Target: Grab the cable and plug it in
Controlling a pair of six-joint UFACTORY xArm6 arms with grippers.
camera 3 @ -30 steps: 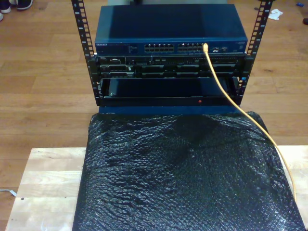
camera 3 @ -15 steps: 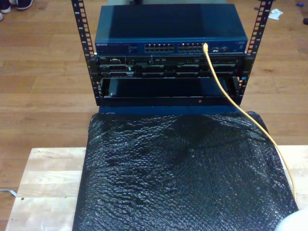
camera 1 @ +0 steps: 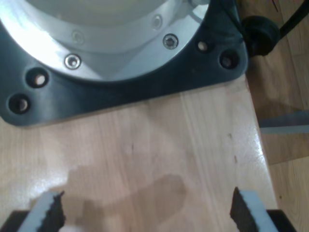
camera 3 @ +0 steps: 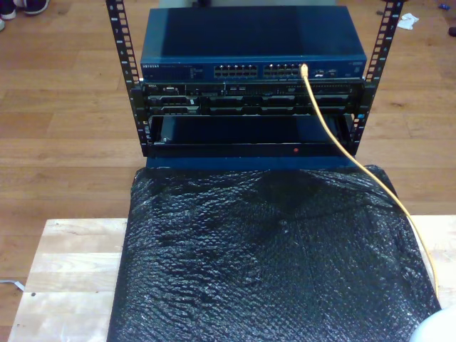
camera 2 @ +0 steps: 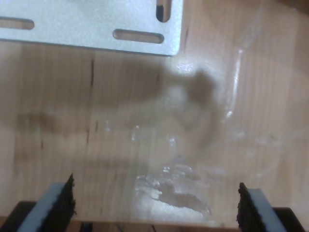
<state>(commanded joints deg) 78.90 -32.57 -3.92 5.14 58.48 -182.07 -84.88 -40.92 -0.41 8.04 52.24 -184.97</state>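
Running from a port of the dark-blue rack-mounted network switch (camera 3: 253, 53) across the crinkled black plastic sheet (camera 3: 271, 263), the thin yellow-orange cable (camera 3: 335, 139) looks plugged in, while my first gripper (camera 1: 145, 212) and my second gripper (camera 2: 154, 205) are spread wide, empty, the first above pale wood and the second down at it.

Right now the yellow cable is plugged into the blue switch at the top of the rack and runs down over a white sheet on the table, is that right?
Not quite. The sheet is black, not white, as the exterior view shows. The rest holds: the yellow cable is plugged into the blue switch at the top of the rack and runs down over it.
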